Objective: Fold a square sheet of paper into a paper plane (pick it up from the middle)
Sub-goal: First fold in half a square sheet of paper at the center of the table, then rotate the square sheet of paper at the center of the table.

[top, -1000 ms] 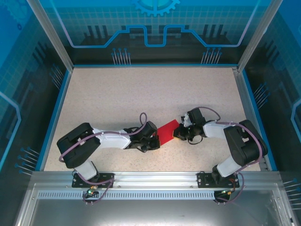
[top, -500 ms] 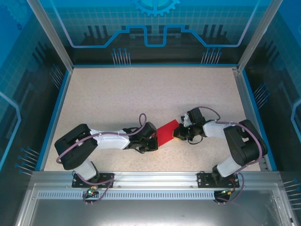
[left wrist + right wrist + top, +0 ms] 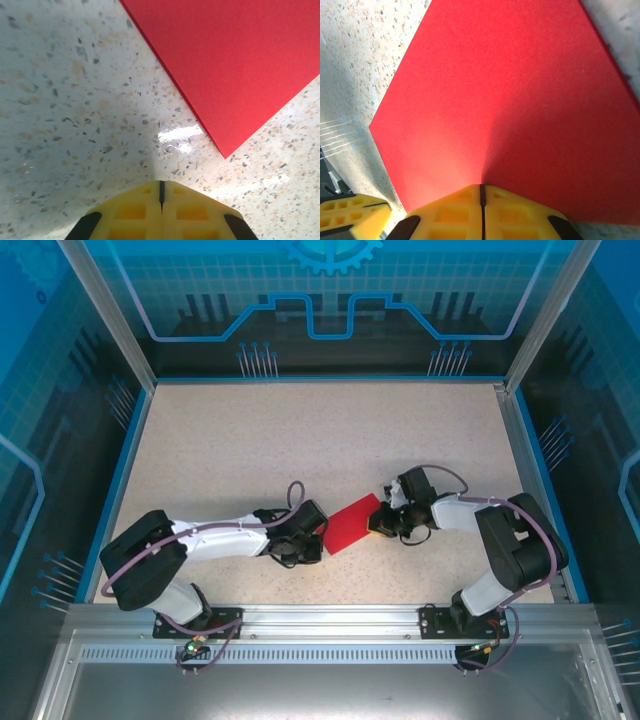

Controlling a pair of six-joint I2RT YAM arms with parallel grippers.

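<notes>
1. the square sheet of paper (image 3: 350,523) is laid flat between the grippers.
2. the right gripper (image 3: 481,189), closed, is rested on it; the left gripper (image 3: 161,185), closed, is set beside its corner.
3. pressure should be applied evenly.

Table (image 3: 300,440): beige speckled top, slightly glossy, blue rim on the left, far and right sides, metal rail at my near edge. Directly on it: one red paper (image 3: 349,523), lying flat, turned at an angle, front centre, nearer my bases than the far rim.
</notes>
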